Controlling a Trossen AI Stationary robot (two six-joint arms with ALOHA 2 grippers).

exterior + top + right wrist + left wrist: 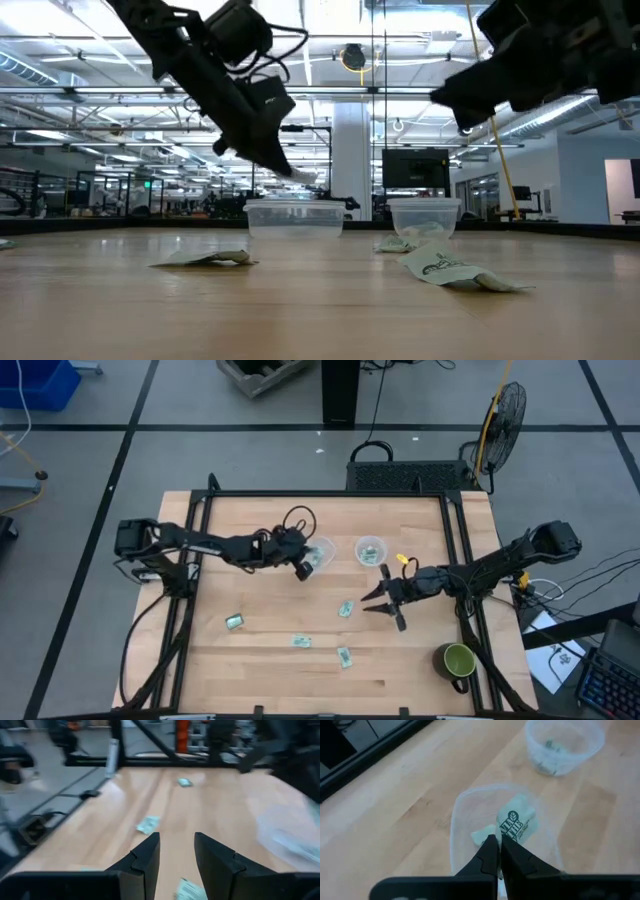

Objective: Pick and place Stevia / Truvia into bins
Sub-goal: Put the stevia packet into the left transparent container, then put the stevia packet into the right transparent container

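Two clear plastic cups stand side by side at the table's middle: the left cup (322, 554) (295, 218) and the right cup (371, 549) (564, 745), which holds sachets. My left gripper (303, 569) (495, 845) hovers over the left cup, shut on a pale green and white Stevia sachet (517, 821). My right gripper (381, 600) (175, 847) is open, raised above the table beside a loose sachet (345, 608) (190, 891). Other sachets lie flat on the wood (234, 621) (300, 642) (345, 657). My left gripper pinches the sachet by its pale end (482, 836) between the two fingertips, coming from above at a slant. The printed rest of the sachet sticks out past the fingers over the left cup's opening. Whether it touches the cup, I cannot tell.
A green mug (458, 660) stands near the table's near right corner. A black frame runs round the tabletop (300, 495). In the low view, sachets lie in front of the cups (205, 259) (450, 272). Bare wood lies along the near edge and on the left side.
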